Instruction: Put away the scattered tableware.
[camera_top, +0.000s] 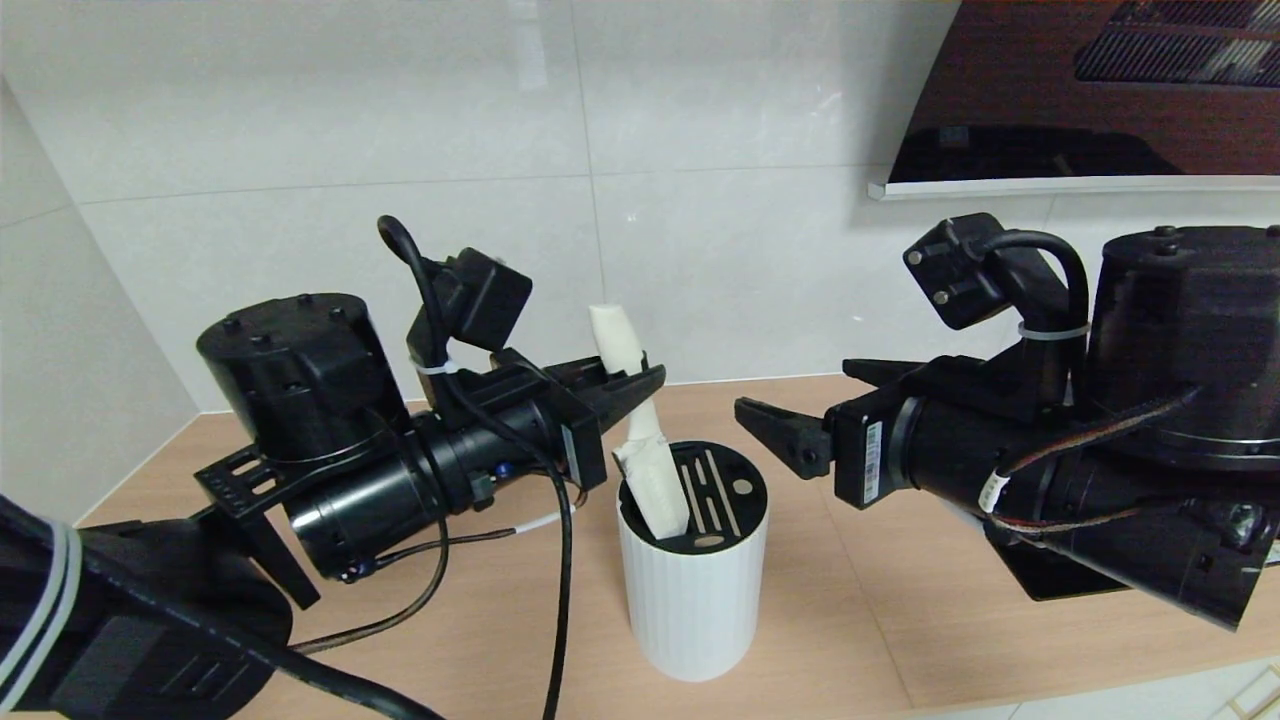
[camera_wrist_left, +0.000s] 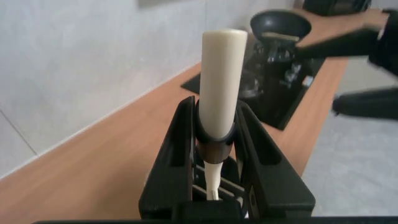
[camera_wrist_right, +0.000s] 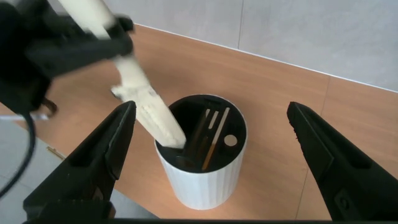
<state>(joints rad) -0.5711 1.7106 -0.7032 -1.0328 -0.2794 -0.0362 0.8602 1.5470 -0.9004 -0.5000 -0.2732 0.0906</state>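
Note:
A white ribbed utensil holder (camera_top: 695, 590) with a black slotted top stands on the wooden counter (camera_top: 500, 600). A cream-handled utensil (camera_top: 617, 342) leans with its white lower end inside the holder's large opening. My left gripper (camera_top: 635, 385) is shut on its handle just above the holder. In the left wrist view the handle (camera_wrist_left: 222, 74) stands up between the fingers (camera_wrist_left: 180, 143). My right gripper (camera_top: 795, 388) hangs open to the right of the holder, with nothing in it. From the right wrist its fingers (camera_wrist_right: 106, 155) straddle the holder (camera_wrist_right: 202, 180) and the utensil (camera_wrist_right: 149, 106).
A black cooktop (camera_wrist_left: 280, 93) with a dark pan (camera_wrist_left: 280, 23) lies on the counter to the right. A range hood (camera_top: 1080, 100) hangs on the tiled wall above. Bare counter lies left of and behind the holder.

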